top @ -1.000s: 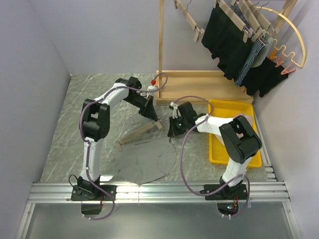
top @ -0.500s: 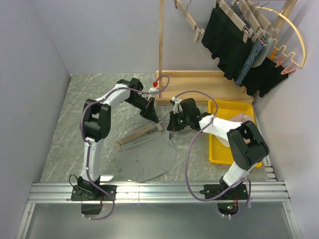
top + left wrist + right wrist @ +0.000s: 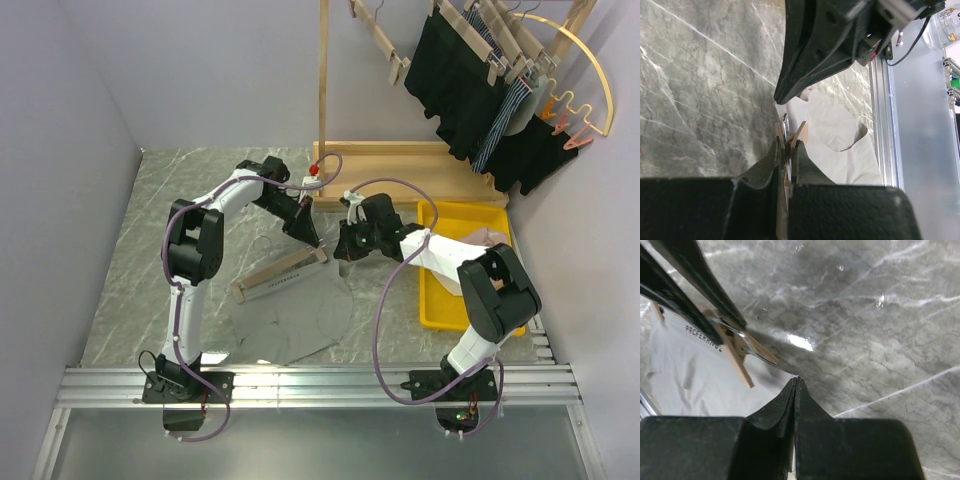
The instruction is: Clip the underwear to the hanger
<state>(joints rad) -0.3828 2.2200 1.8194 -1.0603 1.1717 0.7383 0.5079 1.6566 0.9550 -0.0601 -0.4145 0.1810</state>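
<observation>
While the underwear (image 3: 285, 325) lies mostly flat in front, its far corner has been dragged up beside the hanger (image 3: 272, 277) by the right gripper (image 3: 796, 381), pinched shut on it. Beyond, the left gripper (image 3: 786, 150) clamps the hanger's end clip (image 3: 740, 365), so clipping looks close.

Top view: one clip of the hanger (image 3: 275, 275) in plain sight at left fingertips (image 3: 306, 232). Right wrist: underwear (image 3: 680, 370) runs off left edge; whether cloth sits between the closed right fingers (image 3: 782, 405), cannot tell.
</observation>
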